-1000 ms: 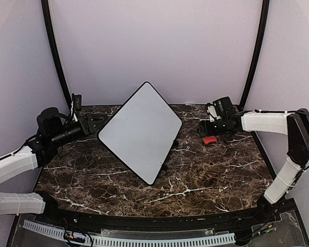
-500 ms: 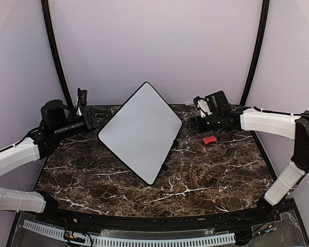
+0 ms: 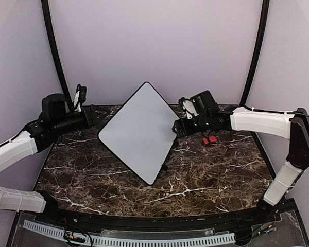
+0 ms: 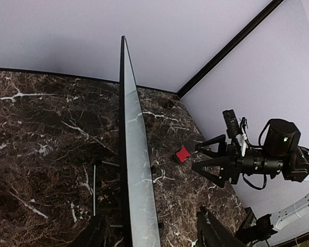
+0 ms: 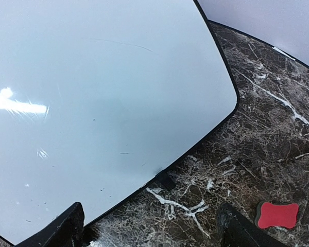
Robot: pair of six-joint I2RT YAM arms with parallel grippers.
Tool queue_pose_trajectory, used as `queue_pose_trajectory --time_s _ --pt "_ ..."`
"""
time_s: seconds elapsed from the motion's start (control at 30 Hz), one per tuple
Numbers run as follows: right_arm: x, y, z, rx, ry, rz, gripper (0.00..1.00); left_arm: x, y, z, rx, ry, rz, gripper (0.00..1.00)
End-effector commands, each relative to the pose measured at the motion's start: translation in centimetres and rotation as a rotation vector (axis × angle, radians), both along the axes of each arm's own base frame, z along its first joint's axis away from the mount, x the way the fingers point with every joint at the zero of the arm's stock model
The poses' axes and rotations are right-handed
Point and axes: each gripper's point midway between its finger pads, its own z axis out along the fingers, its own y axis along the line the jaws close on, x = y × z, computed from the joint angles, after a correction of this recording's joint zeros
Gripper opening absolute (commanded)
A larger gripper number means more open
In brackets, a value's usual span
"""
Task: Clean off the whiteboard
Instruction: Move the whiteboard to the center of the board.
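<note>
Between the two arms, the whiteboard (image 3: 139,131) stands propped on the bench (image 3: 195,175), its face nearly clean. The left tool (image 3: 96,113) and right tool (image 3: 177,128) flank its side corners, both gaping and empty, probably to steady it.

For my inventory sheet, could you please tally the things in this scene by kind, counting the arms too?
Whiteboard: 1
Eraser: 1
Arms: 2 (left arm, right arm)
Total: 4
</note>
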Motion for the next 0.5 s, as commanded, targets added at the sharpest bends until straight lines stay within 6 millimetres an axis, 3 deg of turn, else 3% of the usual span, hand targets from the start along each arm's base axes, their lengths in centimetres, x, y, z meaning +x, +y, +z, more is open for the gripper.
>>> queue_pose_trajectory --time_s 0.0,0.17,0.2,0.27,0.47 --pt "0.0 0.4 0.9 -0.014 -0.024 -0.015 0.85 0.0 0.1 -1.8 0.054 0.055 0.009 0.56" --pt "-0.8 -0.4 1.3 -0.051 -0.040 -0.041 0.86 0.3 0.2 -2.0 0.064 0.062 0.019 0.58" --pt "-0.9 -0.8 1.4 -0.058 -0.047 -0.055 0.87 0.3 0.3 -1.9 0.064 0.058 0.023 0.61" --pt "-1.2 -1.8 1.8 -0.065 -0.063 -0.084 0.98 0.2 0.6 -2.1 0.077 0.065 0.039 0.71" --pt "-2.7 -3.8 3.0 -0.049 -0.054 -0.133 0.99 0.0 1.6 -2.0 0.124 0.063 0.071 0.98"
